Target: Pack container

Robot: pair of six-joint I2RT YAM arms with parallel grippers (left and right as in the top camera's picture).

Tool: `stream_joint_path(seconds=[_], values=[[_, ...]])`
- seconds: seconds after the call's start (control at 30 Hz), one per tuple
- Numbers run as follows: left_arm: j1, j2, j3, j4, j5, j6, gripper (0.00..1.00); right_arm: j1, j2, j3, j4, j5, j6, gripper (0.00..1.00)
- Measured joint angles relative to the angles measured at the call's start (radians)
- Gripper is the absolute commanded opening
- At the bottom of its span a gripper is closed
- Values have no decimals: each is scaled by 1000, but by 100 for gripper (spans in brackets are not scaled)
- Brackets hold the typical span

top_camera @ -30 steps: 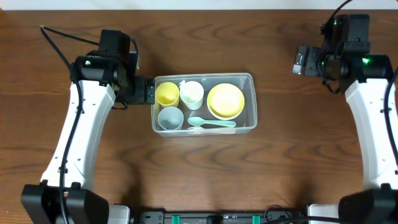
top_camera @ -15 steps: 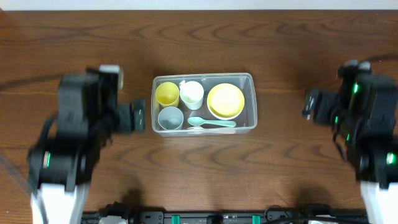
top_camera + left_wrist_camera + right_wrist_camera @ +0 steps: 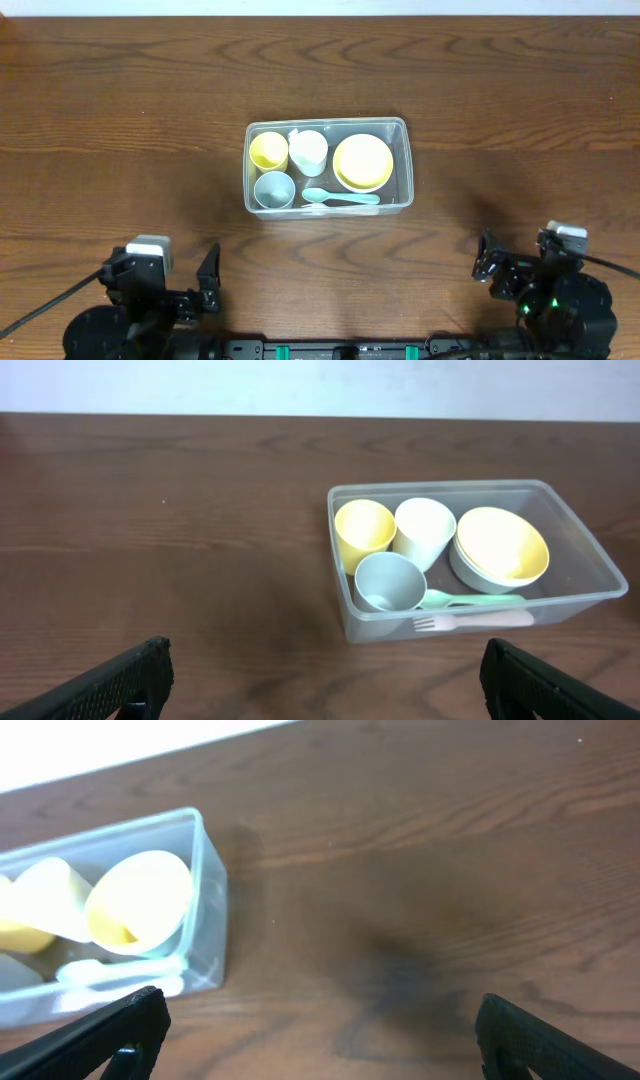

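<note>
Overhead: fixed above the table (image 3: 120,100), looking straight down; container (image 3: 409,165) mid-frame. Left wrist: low at near edge, facing far side, container whole, right of centre. Right wrist: low, same heading; only container's right end, at frame left. All three share the container.

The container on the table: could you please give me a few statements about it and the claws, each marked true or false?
1. The container holds a yellow bowl, three cups and a green spoon. True.
2. One cup stands outside it. False: the grey cup, yellow cup and white cup are all inside.
3. The left claw and right claw are open and hold nothing. True.
4. A lid covers the container. False: it is open on top.
</note>
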Motion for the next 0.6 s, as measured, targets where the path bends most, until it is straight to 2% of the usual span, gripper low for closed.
stream_joint_path(seconds=[0.27, 0.6], values=[[0, -2, -1, -12, 0, 0, 98, 1, -2, -1, -18, -31, 56, 99], [0, -2, -1, -12, 0, 0, 98, 2, -2, -1, -127, -40, 68, 99]])
